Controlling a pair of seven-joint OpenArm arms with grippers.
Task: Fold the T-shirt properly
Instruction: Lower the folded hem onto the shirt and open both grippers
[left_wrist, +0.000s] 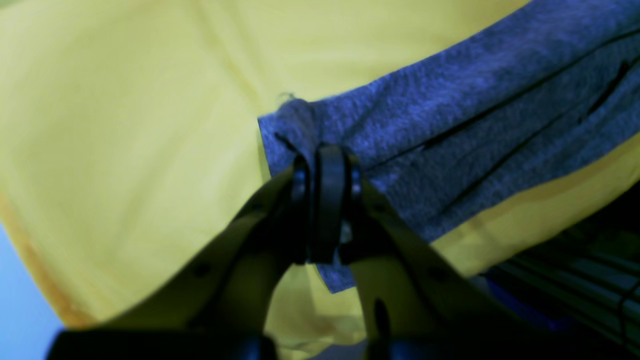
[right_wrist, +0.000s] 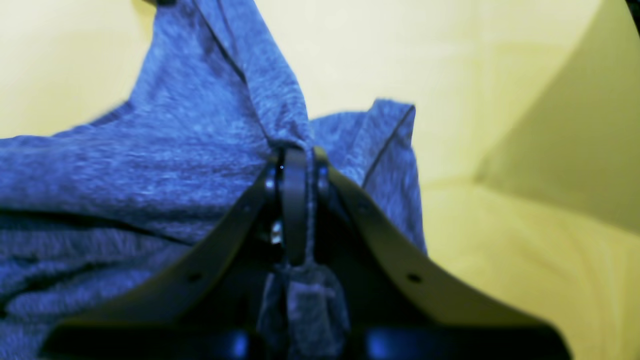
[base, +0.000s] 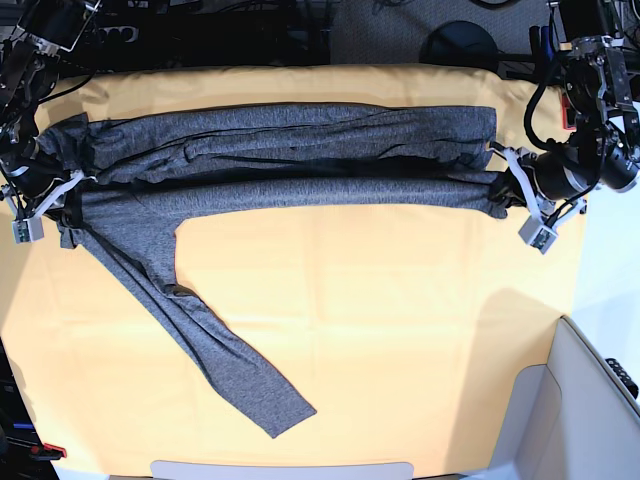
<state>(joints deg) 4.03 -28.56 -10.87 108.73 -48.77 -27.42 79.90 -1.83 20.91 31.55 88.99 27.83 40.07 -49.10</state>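
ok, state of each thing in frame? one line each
T-shirt: folded into a long band across the table, one sleeve trailing loose toward the near edge.
Left gripper: shut on the shirt's end.
Right gripper: shut on the opposite end, fabric bunched between the jaws.
Table cloth: spread flat, faintly creased.

A yellow-orange table cloth (base: 400, 330) covers the table — dark clutter behind it.
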